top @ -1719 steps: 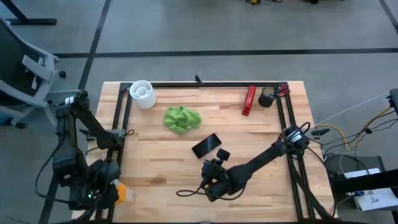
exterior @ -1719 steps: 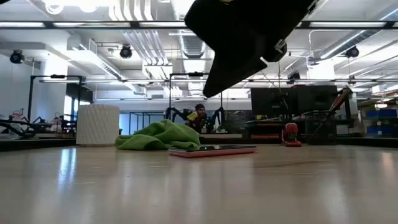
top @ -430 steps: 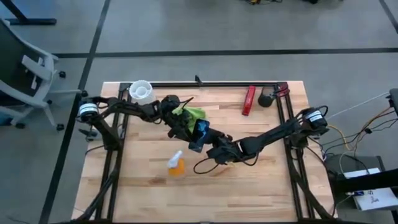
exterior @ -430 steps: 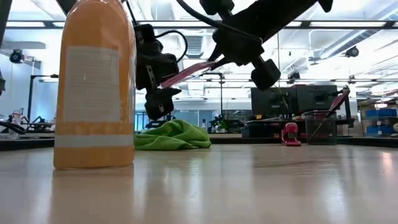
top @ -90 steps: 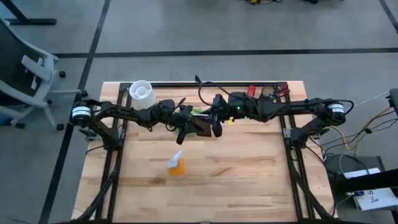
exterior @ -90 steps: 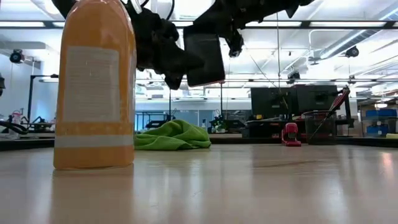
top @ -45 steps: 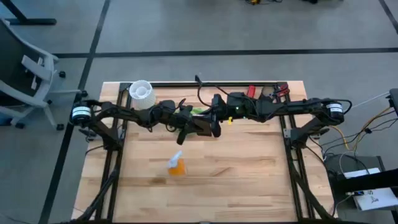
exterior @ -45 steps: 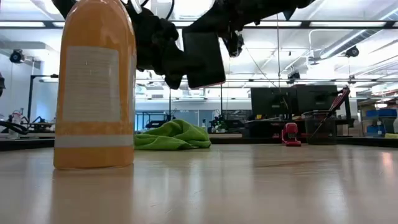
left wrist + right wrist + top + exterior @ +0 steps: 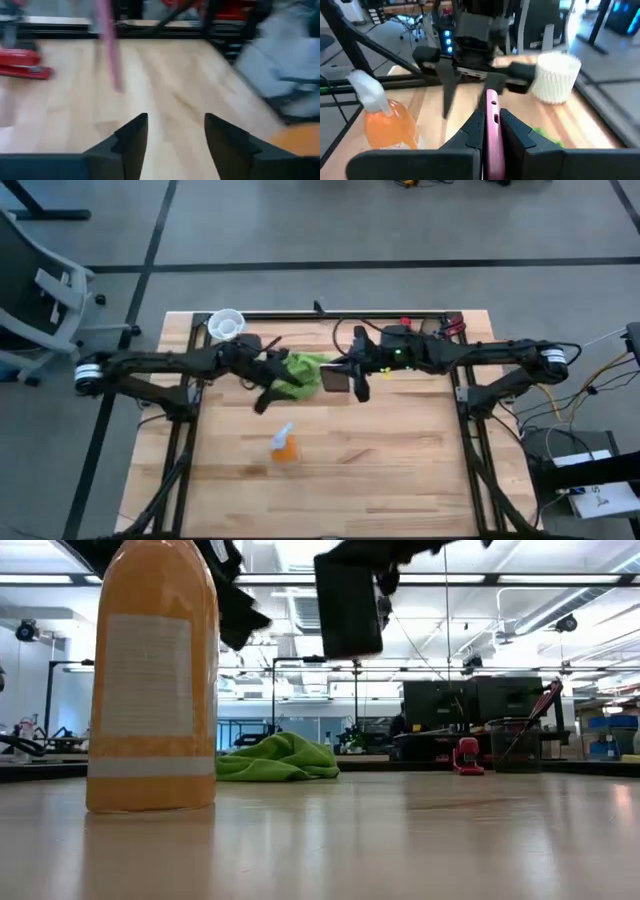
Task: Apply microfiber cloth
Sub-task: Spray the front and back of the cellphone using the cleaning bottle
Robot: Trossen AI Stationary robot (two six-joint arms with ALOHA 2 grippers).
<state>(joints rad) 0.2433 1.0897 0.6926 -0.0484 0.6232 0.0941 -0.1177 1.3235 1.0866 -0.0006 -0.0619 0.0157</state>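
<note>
The lime-green microfiber cloth (image 9: pixel 305 369) lies crumpled on the wooden table (image 9: pixel 400 460), behind the middle; it also shows in the low view (image 9: pixel 276 758). Just right of the cloth, my right gripper (image 9: pixel 352 379) is shut on a black phone in a pink case (image 9: pixel 334 378), held in the air (image 9: pixel 348 608). My left gripper (image 9: pixel 262 399) hovers open at the cloth's left edge, its fingers (image 9: pixel 131 136) clear of everything. An orange spray bottle (image 9: pixel 284 444) stands nearer the front. My right gripper pinches the phone between its two fingers (image 9: pixel 476 131), one on each flat face, with the pink case edge (image 9: pixel 491 116) showing between them. The phone is lifted clear of the table and hangs roughly upright below the fingers (image 9: pixel 348 608).
A white ribbed cup (image 9: pixel 226 325) stands at the far left corner. Red tools (image 9: pixel 405 326) lie along the far edge. Black rails (image 9: pixel 190 420) run down both table sides. The near half of the table holds only the bottle.
My left gripper has pulled back from the phone toward the table's left edge, and its arm has swung out flatter. My right gripper has carried the phone a little toward the right and upward; the phone now hangs more upright.
</note>
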